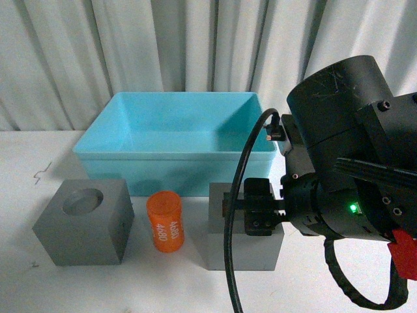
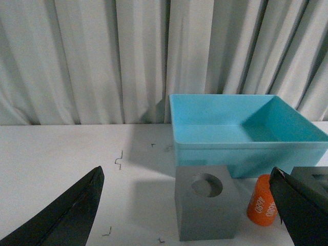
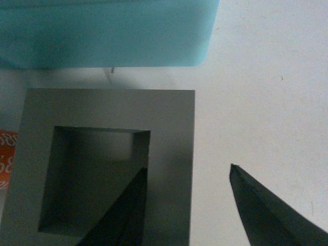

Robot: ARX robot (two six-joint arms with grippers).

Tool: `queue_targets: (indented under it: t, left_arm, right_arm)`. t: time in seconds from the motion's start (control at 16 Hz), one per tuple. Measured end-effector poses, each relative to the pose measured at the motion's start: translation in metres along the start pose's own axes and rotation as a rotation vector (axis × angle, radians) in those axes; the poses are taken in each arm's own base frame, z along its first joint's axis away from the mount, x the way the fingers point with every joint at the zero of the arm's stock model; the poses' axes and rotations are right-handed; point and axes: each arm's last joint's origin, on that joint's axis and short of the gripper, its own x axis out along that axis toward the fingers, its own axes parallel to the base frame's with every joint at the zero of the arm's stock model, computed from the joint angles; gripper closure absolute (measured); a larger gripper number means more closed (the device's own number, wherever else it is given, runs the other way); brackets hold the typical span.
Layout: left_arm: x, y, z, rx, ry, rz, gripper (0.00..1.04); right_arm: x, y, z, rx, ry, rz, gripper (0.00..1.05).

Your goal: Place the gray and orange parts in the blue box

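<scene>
We see the box (image 1: 176, 155) as smooth turquoise plastic with a soft sheen. The left cube (image 1: 81, 225) and right cube (image 1: 244, 257) are matt gray, even and without gloss. The cylinder (image 1: 165, 222) is matt orange. The far curtain (image 1: 163, 45) is pale cloth, and the table (image 1: 130, 287) is white, smooth and matt. The housing (image 1: 339, 91) is black, faintly glossy and scratched, and its cable (image 1: 231, 248) shines.

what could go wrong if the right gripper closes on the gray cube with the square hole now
The right gripper straddles one wall of the square-recess cube, one finger inside the recess; gripped off-centre, the cube may tilt when lifted.
The orange cylinder stands close beside it and could be knocked.
The blue box wall is right behind; a low lift may catch its rim.
</scene>
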Motion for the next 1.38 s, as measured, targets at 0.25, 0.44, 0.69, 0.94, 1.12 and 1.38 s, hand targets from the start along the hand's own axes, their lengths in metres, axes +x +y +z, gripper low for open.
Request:
queue_targets:
  t: [0.25, 0.44, 0.69, 0.94, 1.12, 1.38]
  left_arm:
    - [0.000, 0.000, 0.000, 0.000, 0.000, 0.000, 0.07]
    - [0.000, 0.000, 0.000, 0.000, 0.000, 0.000, 0.07]
    - [0.000, 0.000, 0.000, 0.000, 0.000, 0.000, 0.07]
    - [0.000, 0.000, 0.000, 0.000, 0.000, 0.000, 0.07]
    - [0.000, 0.000, 0.000, 0.000, 0.000, 0.000, 0.07]
    - [0.000, 0.000, 0.000, 0.000, 0.000, 0.000, 0.07]
  right_arm:
    - [-0.008, -0.006, -0.003, 0.015, -0.009, 0.002, 0.85]
    - [-0.049, -0.026, 0.009, 0.042, -0.064, -0.002, 0.86]
    - [-0.142, -0.043, 0.131, -0.011, -0.614, 0.033, 0.86]
    - [-0.073, -0.037, 0.182, -0.036, -0.557, 0.021, 0.86]
    - [-0.022, -0.007, 0.203, -0.028, -0.502, 0.085, 0.86]
    - [0.051, 0.006, 0.184, 0.038, -0.323, 0.041, 0.86]
